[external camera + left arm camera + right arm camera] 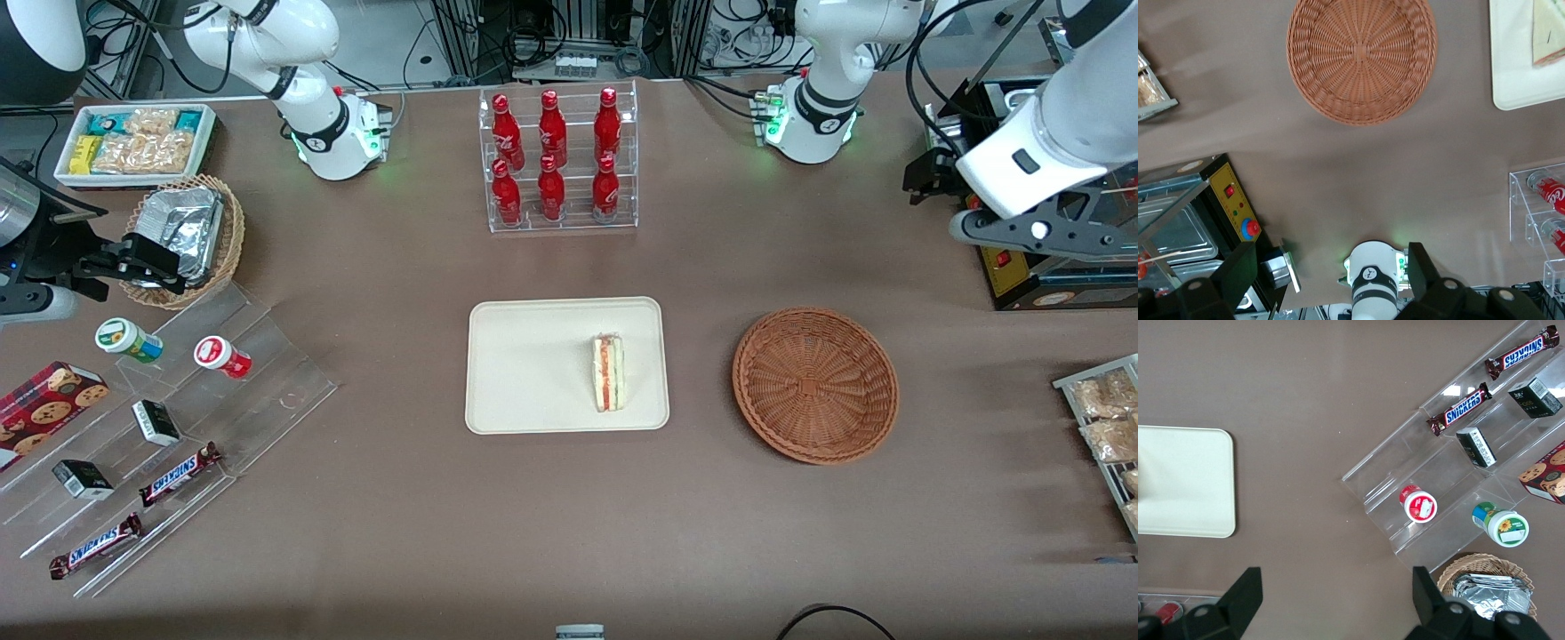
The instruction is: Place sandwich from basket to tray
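The sandwich (609, 372) already lies on the tray (533, 391), toward the tray's edge that faces the basket (815, 384) — a sensible spot, since that is the shortest carry out of the basket. It rests on its side, so the red, pink and green filling shows along one long edge. The basket sits bare beside the tray, a strip of desk (693, 498) between them, nothing left in it; judged from this, the task looks done.

The hand (1331, 280) hangs high over the working arm's end of the desk, well apart from both tray and basket, farther from the front camera than the basket. Its two fingers (1238, 270) stand wide apart with nothing between them — an empty, spread hand, the way one would expect it after letting go (a retreat pose, by the look of it).

Readable writing is scarce. Two chocolate bars (178, 476) on the clear stepped rack near the parked arm's end say "SNICKERS" in blue on white. The red bottles (553, 156) in the clear stand carry a white script that reads like Coca-Cola, though only part of it is legible. Other labels are too small to make out.
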You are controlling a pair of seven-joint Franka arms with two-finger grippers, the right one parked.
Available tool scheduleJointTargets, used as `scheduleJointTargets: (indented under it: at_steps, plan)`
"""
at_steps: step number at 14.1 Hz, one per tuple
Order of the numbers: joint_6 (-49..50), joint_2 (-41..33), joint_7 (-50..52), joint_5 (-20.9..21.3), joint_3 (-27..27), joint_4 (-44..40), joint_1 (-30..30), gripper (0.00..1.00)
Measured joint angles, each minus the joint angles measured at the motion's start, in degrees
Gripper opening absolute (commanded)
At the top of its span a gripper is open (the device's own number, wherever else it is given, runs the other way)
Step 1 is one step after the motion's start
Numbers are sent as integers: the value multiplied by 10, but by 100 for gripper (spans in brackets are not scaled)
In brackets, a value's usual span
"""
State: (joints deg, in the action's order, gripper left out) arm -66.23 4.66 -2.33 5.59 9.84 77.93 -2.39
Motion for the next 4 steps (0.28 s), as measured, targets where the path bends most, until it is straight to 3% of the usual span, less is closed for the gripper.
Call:
scheduleJointTargets:
  at_steps: [4]
  plan:
    - [-16,-7,-1,-1,-4,53,0,100]
